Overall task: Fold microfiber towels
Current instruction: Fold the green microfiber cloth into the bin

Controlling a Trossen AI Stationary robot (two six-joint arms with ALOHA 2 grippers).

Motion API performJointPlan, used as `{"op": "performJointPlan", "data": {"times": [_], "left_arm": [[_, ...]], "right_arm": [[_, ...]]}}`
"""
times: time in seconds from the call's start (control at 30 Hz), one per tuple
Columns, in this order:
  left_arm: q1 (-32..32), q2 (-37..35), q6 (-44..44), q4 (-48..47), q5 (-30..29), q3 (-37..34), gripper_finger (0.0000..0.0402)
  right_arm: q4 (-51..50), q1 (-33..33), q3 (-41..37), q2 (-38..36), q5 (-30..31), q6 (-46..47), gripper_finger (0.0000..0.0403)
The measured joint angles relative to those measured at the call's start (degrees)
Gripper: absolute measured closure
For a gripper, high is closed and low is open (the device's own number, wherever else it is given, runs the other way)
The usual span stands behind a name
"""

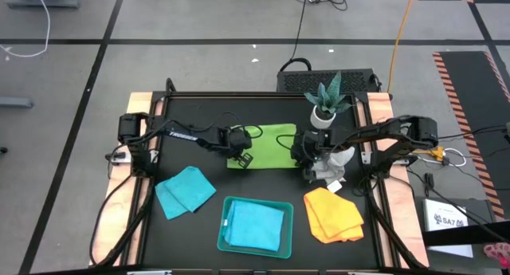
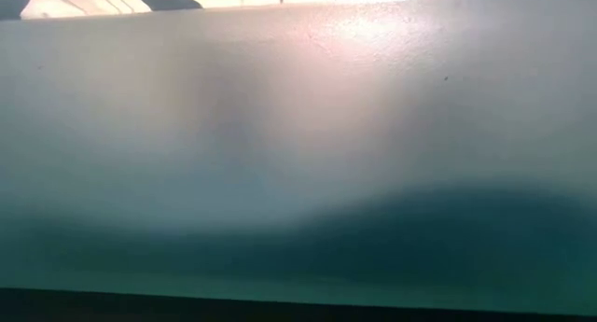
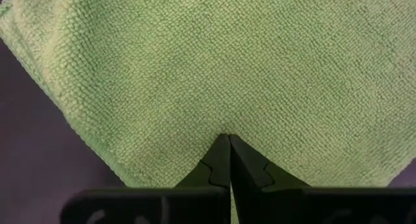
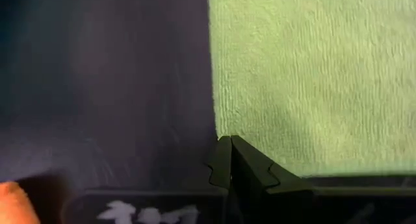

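Both end effectors closed, L (image 3: 225, 141) & R (image 4: 225, 141), tips on nubby lime green towel (image 1: 267, 145), flat rectangle

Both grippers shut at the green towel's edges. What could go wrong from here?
1. The left gripper and right gripper are each shut at an edge of the lime green towel; uneven pulls may skew the fold.
2. The potted plant and grey-white towel sit close by the right arm; a swing could knock or drag them.
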Motion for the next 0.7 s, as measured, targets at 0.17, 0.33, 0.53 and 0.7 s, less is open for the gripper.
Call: {"op": "performJointPlan", "data": {"times": [0.17, 0.33, 0.53, 0.7], "left_arm": [[0.0, 0.0, 0.1, 0.0, 0.0, 0.0, 0.0401], [0.0, -0.5, 0.1, -0.1, 0.0, 0.3, 0.0401], [0.4, -4.2, 1.7, 0.1, -3.3, 1.1, 0.0401], [2.6, -5.9, 4.9, 0.4, -6.6, 1.2, 0.0401]], "right_arm": [[0.6, 0.5, -0.5, -0.6, 0.3, 0.8, 0.0403], [1.7, 0.5, 1.5, -2.5, 0.3, 1.5, 0.0403], [3.6, 0.4, 2.1, -4.4, 0.3, 1.6, 0.0403], [2.5, 0.4, 2.1, -4.3, 0.3, 2.2, 0.0403]]}}
